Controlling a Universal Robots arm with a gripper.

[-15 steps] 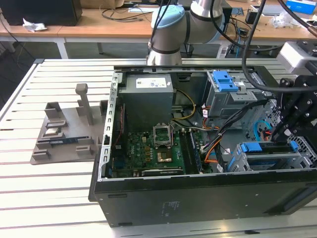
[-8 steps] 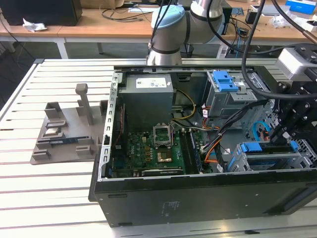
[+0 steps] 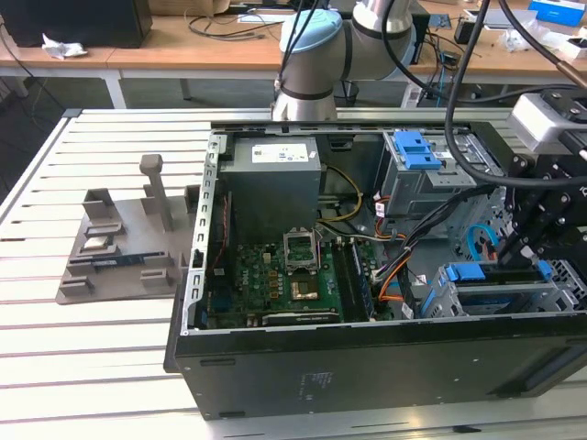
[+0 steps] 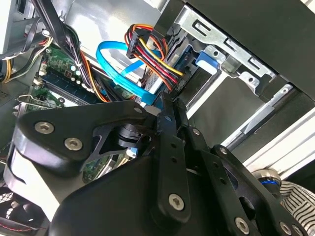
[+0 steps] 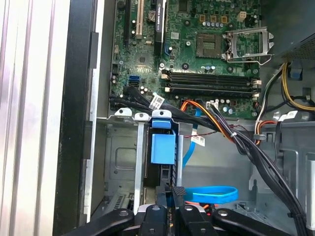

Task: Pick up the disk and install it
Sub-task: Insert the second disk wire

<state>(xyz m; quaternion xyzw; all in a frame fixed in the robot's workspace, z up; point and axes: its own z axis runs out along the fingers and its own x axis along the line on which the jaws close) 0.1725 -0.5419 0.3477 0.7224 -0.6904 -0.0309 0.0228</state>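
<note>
Blue-framed, one disk (image 5: 162,147) sits in the cage (gripper (image 5: 178,196) closed on its end)

An open computer case (image 3: 367,357) lies on the slatted counter (image 3: 83,367), its green motherboard (image 3: 284,284) exposed; a grey fixture (image 3: 124,243) sits beside it.
</note>
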